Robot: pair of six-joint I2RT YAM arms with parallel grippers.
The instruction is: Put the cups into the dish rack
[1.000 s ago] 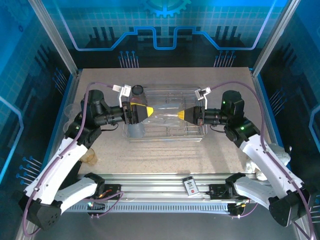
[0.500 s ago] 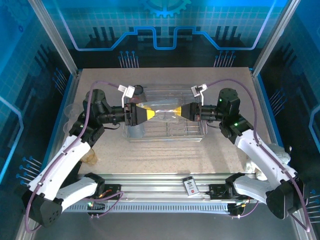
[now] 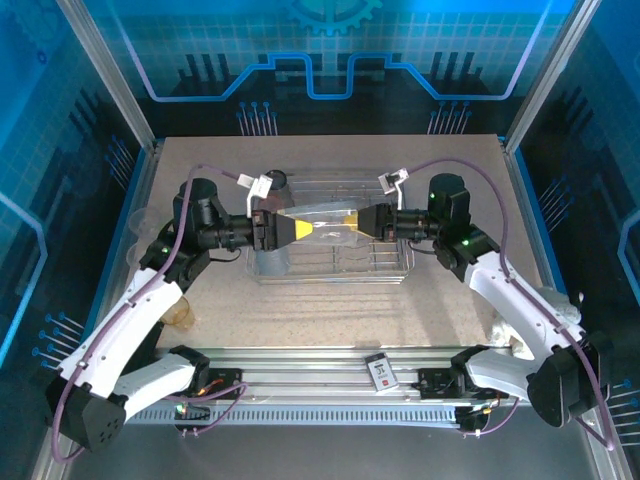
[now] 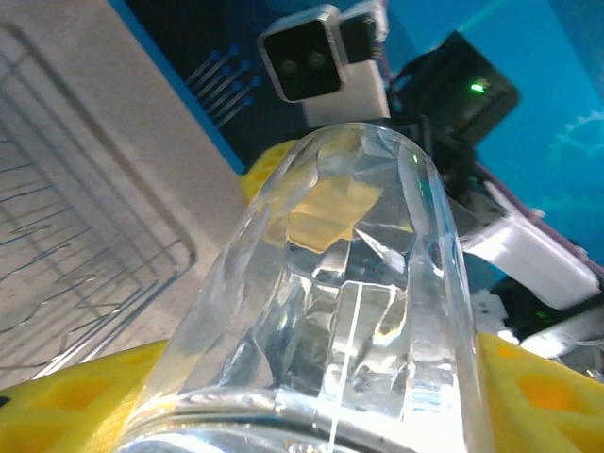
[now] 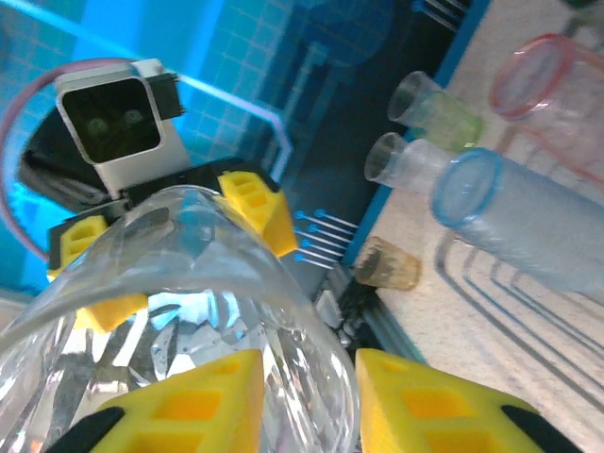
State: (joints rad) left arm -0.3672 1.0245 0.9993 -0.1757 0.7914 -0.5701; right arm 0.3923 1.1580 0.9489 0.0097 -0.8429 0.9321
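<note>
Cups, seven counted: one clear cup [image 3: 325,225] held aloft, one light blue cup [image 5: 528,222], one pink-red cup [image 5: 543,75], one green-yellow cup [image 5: 442,111], one small clear tumbler [image 5: 401,159], one amber cup [image 5: 387,264], one smoky grey cup [image 3: 275,181].

One dish rack [image 3: 400,268], chrome wire, directly under both grippers. In it is the light blue cup, standing upright on the wires at the left end, just below the left gripper [image 3: 297,228]. The smoky grey cup stands at the rack's far-left corner, beyond the left gripper; cannot tell if it is inside the wire or just outside.

The clear cup lies horizontal between the two grippers, above the rack. The left gripper's yellow fingers [image 4: 66,396] bear on both sides of its base end and grasp it. The right gripper [image 3: 353,220] straddles the cup's wall at the other end, one finger inside and one outside, with a visible gap. It looks released.

Out on the table [image 3: 430,310], past the left gripper, are the green-yellow cup and small clear tumbler side by side, the pink-red cup and the amber cup.
</note>
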